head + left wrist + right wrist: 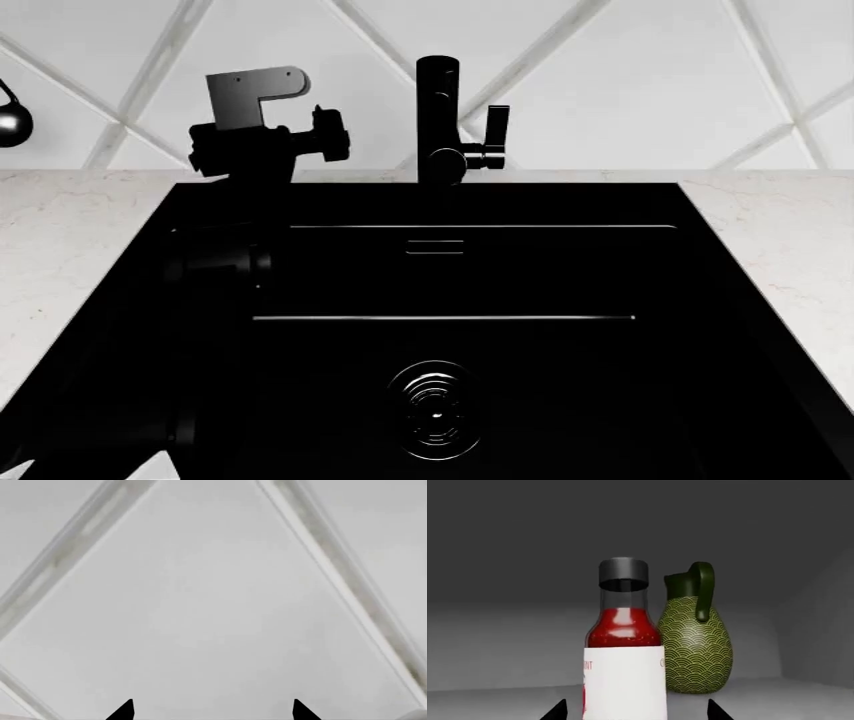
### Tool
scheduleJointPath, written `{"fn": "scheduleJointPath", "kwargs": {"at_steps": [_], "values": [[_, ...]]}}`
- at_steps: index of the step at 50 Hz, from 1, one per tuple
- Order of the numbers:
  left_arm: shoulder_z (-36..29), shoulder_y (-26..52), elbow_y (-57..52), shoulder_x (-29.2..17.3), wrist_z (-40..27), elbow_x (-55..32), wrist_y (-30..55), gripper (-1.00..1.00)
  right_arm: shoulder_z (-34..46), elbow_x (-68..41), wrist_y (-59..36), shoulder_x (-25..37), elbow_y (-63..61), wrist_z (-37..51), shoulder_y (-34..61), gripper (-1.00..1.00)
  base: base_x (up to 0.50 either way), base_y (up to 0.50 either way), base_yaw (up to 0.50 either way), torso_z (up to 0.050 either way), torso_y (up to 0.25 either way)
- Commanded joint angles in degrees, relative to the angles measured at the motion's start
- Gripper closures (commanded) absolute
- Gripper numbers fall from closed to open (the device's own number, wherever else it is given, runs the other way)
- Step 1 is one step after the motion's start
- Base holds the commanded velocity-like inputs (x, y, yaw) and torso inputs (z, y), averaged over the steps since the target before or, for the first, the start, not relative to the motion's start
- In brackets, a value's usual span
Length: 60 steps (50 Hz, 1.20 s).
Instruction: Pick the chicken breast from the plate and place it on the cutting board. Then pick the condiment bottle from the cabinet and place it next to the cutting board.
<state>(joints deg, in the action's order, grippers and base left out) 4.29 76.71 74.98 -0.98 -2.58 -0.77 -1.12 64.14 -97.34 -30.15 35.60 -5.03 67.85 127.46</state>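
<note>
While right gripper (637, 711) sits spread w/ tips either side, 1 upright condiment bottle (624, 655) — red sauce, black cap, white label — stands in dim cabinet (507, 645) beside 1 green jug (695, 647); left gripper (213, 711) spread too.

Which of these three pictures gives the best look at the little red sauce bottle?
The right wrist view: the condiment bottle stands upright, close and centered, beside a green jug. The head view shows only a black sink; the left wrist view shows white wall tile.

condiment bottle (624, 650), red sauce, black cap, upright, inside dim cabinet
</note>
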Motion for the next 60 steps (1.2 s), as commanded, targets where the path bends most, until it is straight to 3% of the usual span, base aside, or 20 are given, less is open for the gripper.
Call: {"fn": "scheduleJointPath", "kwargs": {"at_steps": [1, 52, 53, 60], "values": [[0.0, 0.0, 0.0, 0.0, 0.0, -0.1, 0.0, -1.0, 1.6, 1.8, -0.8, -2.0, 6.9, -3.4, -2.3, -1.0, 0.0, 0.0, 0.0, 0.0, 0.0], [0.1, 0.0, 0.0, 0.0, -0.2, -0.1, -0.4, -1.0, 6.0, 1.2, -5.6, -13.5, 37.5, -23.4, -9.8, -1.0, 0.0, 0.0, 0.0, 0.0, 0.0], [0.0, 0.0, 0.0, 0.0, -0.2, 0.0, -0.4, -1.0, 6.0, 1.0, -5.8, -13.8, 38.3, -24.0, -10.0, 1.0, 0.0, 0.0, 0.0, 0.0, 0.0], [-0.1, -0.1, 0.0, 0.0, -0.5, 0.0, -0.5, -1.0, 4.0, -1.1, -4.3, -13.4, 39.7, -23.9, -11.6, 1.0, 0.01, 0.0, 0.01, 0.0, 0.0]]}}
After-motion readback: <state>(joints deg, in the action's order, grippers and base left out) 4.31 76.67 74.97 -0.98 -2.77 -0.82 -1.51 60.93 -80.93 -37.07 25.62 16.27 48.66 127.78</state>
